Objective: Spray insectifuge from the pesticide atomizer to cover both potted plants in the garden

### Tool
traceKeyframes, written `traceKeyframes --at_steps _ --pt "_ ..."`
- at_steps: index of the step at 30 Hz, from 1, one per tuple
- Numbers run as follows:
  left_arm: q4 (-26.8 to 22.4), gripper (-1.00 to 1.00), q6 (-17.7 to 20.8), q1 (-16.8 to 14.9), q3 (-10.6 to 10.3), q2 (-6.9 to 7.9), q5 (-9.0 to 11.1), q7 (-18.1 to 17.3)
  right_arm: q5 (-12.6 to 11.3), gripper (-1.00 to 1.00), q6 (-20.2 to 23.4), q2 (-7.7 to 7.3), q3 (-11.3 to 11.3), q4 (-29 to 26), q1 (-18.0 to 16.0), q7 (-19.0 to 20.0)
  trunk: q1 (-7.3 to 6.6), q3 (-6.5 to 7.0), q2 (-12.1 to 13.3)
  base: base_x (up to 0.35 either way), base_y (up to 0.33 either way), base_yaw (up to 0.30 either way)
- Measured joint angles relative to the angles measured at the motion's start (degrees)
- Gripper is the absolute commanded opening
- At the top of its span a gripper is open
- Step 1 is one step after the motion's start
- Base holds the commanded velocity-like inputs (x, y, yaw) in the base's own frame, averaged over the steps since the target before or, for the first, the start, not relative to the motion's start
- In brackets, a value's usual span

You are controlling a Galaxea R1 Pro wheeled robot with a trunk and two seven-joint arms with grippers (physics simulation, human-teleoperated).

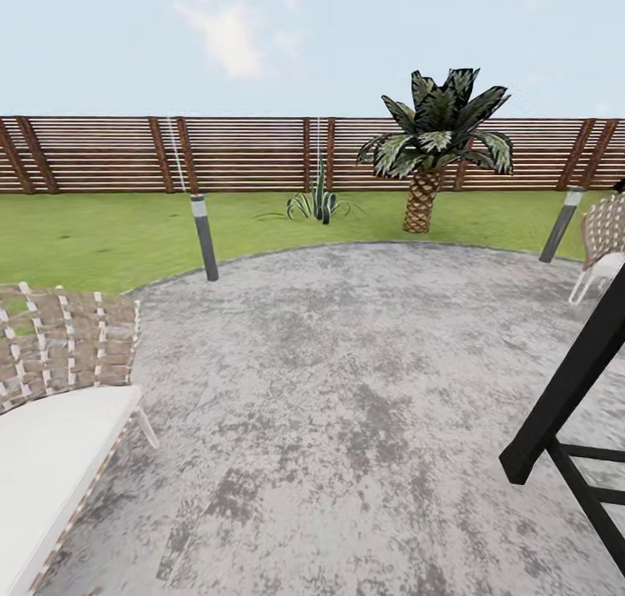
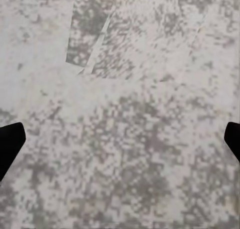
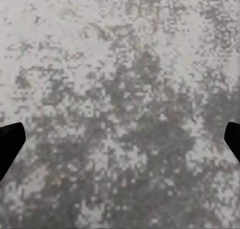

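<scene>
The garden's round grey patio [image 1: 347,362] lies ahead, with the green lawn [image 1: 104,232] and the brown slatted fence [image 1: 243,153] behind it. The pesticide atomizer is out of view. A small rosette of pointed green leaves [image 1: 317,204] stands on the lawn near the fence; I cannot tell whether it sits in a pot. My left gripper [image 2: 120,144] is open over bare patio stone, its dark fingertips [image 2: 9,144] far apart. My right gripper [image 3: 120,144] is open too, with fingertips [image 3: 9,145] wide and nothing between them.
A woven chair with a white cushion [image 1: 61,405] is close at the left. A black frame [image 1: 573,388] juts in at the right, with another woven chair [image 1: 608,240] behind it. Two grey lamp posts [image 1: 205,236] [image 1: 562,223] edge the patio. A palm [image 1: 430,153] grows by the fence.
</scene>
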Motion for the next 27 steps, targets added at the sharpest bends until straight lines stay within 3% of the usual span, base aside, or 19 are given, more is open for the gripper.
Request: traceKeyframes --at_steps 27 --pt "0.00 1.00 0.00 0.00 0.00 0.00 0.00 0.00 0.00 1.00 0.07 0.00 -0.01 0.09 0.00 0.00 0.00 0.00 0.00 0.336 0.000 0.000"
